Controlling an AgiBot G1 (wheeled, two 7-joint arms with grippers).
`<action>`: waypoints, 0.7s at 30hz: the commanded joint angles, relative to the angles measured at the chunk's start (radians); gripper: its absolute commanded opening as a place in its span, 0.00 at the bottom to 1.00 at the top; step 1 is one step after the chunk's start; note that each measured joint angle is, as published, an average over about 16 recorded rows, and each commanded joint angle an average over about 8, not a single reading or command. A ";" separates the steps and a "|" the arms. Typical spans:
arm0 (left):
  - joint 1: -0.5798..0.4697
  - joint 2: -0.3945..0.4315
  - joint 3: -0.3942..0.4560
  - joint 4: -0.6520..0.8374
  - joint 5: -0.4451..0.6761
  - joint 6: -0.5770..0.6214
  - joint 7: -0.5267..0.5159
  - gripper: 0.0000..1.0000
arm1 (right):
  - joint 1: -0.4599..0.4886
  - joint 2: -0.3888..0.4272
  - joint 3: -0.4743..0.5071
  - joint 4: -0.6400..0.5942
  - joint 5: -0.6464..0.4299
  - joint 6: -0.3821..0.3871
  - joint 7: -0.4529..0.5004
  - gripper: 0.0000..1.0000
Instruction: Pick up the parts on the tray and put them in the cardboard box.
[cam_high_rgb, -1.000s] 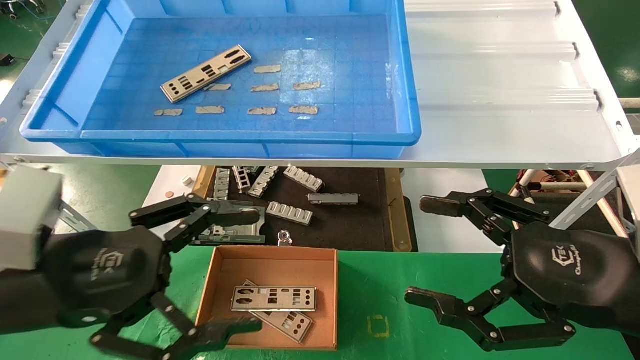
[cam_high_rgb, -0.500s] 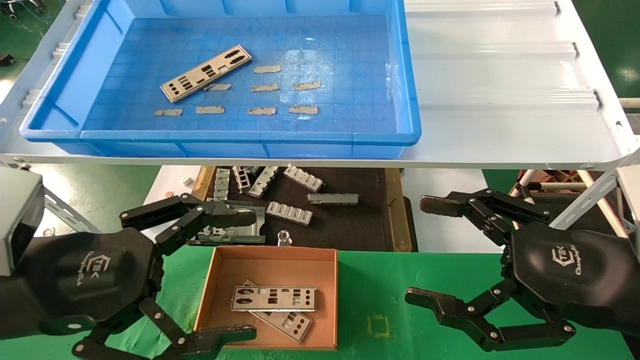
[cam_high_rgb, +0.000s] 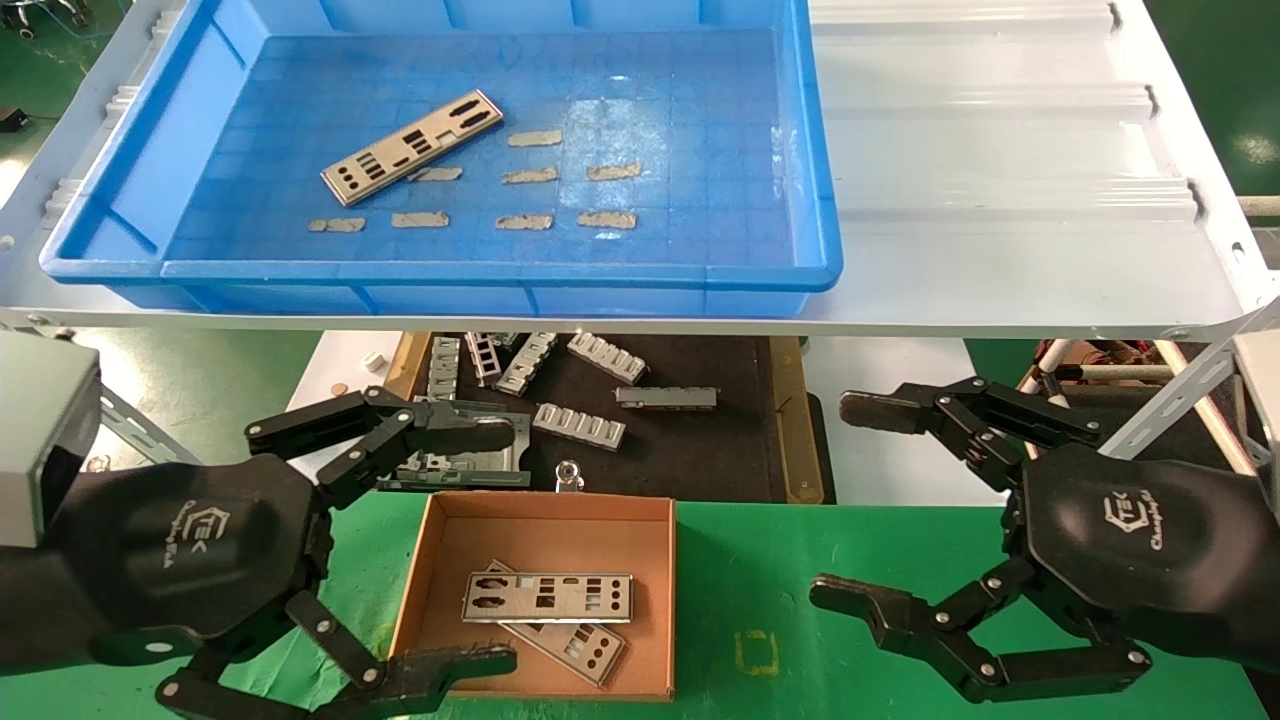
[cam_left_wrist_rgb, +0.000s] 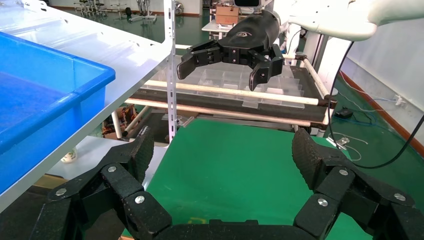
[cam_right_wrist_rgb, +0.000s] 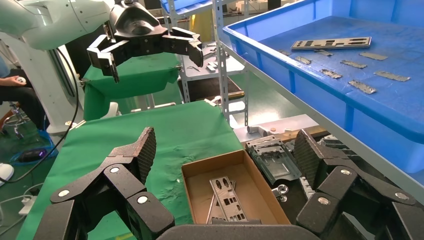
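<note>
The left hand (cam_high_rgb: 385, 545), black and two-fingered, hovers with its fingers spread wide and nothing between them, at about 9 o'clock of the small brown open-topped cardboard box (cam_high_rgb: 440, 520); its lower finger lies just over the box's near left corner. Two thin silver punched metal plates (cam_high_rgb: 547, 597) already lie crossed on the box floor. One more silver plate (cam_high_rgb: 412, 146) rests at a slant on the grid floor of the large bright-blue plastic tray (cam_high_rgb: 500, 272), toward 10 o'clock of the tray's centre, among small torn greyish tape strips (cam_high_rgb: 523, 222).

Judging by this, a drop into the box is complete and the step in hand is the reach for the last plate. That calls for the left hand to rise clear of the white shelf (cam_high_rgb: 1000, 250) that carries the tray, pass over the raised blue rim, then come down on a thin flat plate that offers little edge to catch.

Below the shelf, grey ribbed brackets (cam_high_rgb: 579, 425) lie on a black mat (cam_high_rgb: 700, 450), at 12 o'clock of the box. The green table (cam_high_rgb: 760, 570) is bare between the box and the right hand (cam_high_rgb: 858, 508), which waits open and empty at 3 o'clock, well apart. Room is free above the tray; the shelf's front edge is the tight spot.
</note>
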 joint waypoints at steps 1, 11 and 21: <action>0.000 0.000 0.001 0.001 0.001 0.000 0.000 1.00 | 0.000 0.000 0.000 0.000 0.000 0.000 0.000 1.00; -0.001 0.001 0.002 0.002 0.002 -0.001 0.001 1.00 | 0.000 0.000 0.000 0.000 0.000 0.000 0.000 1.00; -0.002 0.001 0.003 0.002 0.003 -0.002 0.001 1.00 | 0.000 0.000 0.000 0.000 0.000 0.000 0.000 1.00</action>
